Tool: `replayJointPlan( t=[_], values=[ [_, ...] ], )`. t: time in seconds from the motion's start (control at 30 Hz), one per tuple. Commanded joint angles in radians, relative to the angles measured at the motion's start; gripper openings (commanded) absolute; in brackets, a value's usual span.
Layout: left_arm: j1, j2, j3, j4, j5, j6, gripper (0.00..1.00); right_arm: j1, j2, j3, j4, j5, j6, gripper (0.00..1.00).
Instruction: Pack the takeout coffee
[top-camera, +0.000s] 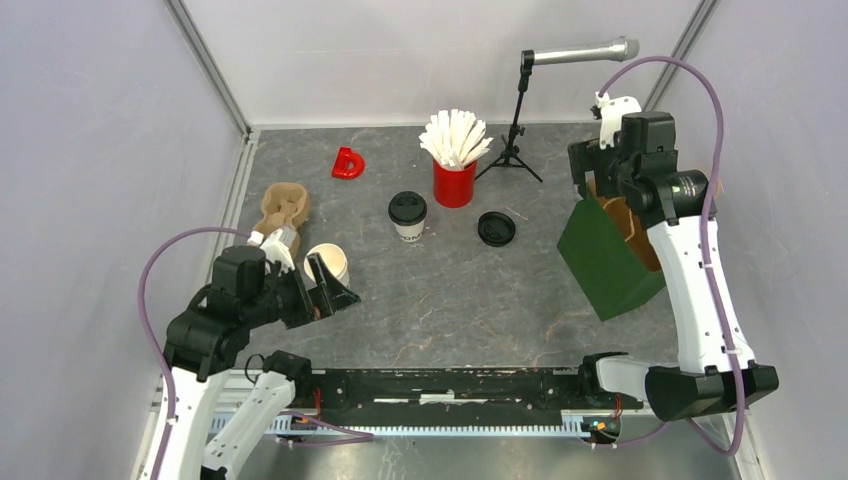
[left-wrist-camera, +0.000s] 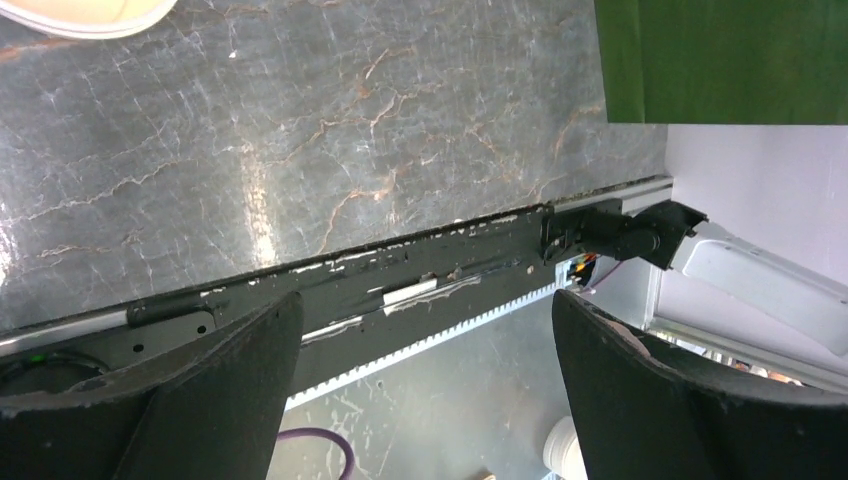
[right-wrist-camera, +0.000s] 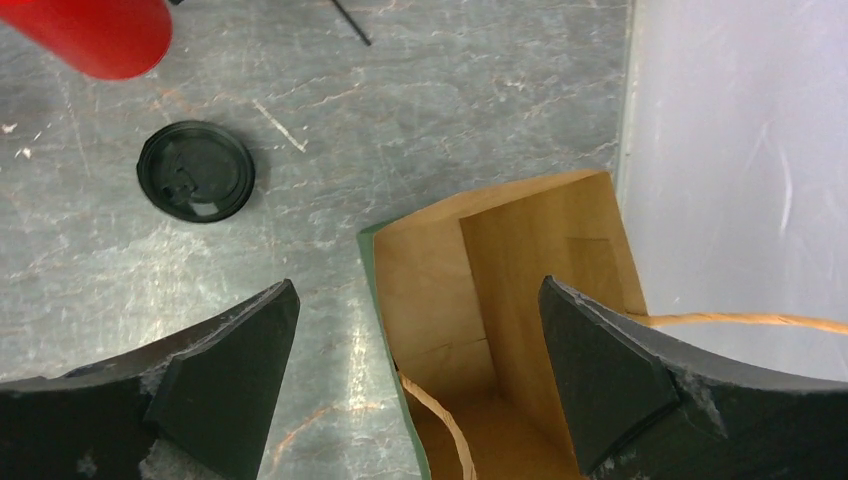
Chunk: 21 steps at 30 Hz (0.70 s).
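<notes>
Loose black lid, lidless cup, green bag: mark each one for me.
loose black lid (right-wrist-camera: 196, 171): right wrist view, centre of its top.
lidless cup (top-camera: 333, 258): top external view, its cream inside.
green bag (top-camera: 603, 262): top external view, its green side wall.

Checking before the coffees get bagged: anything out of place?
Yes. The white cup near the left claw has no lid; a black lid lies loose by the red cup, well apart from it. The other cup wears its lid.
</notes>
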Motion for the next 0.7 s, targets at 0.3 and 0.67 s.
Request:
replayJointPlan(
  t=[0.3, 0.67],
  values=[
    [-0.003, 0.116, 0.137, -0.098, 0.058, 0.164, 1.0, 0.0, -0.013, -0.045, -0.134, -0.15, -0.03, 0.91],
    [-0.043, 0.165, 0.195, -0.083, 0.029, 0.181, 1.0, 0.0, -0.007, -0.043, -0.164, -0.245, -0.057, 0.62]
  ],
)
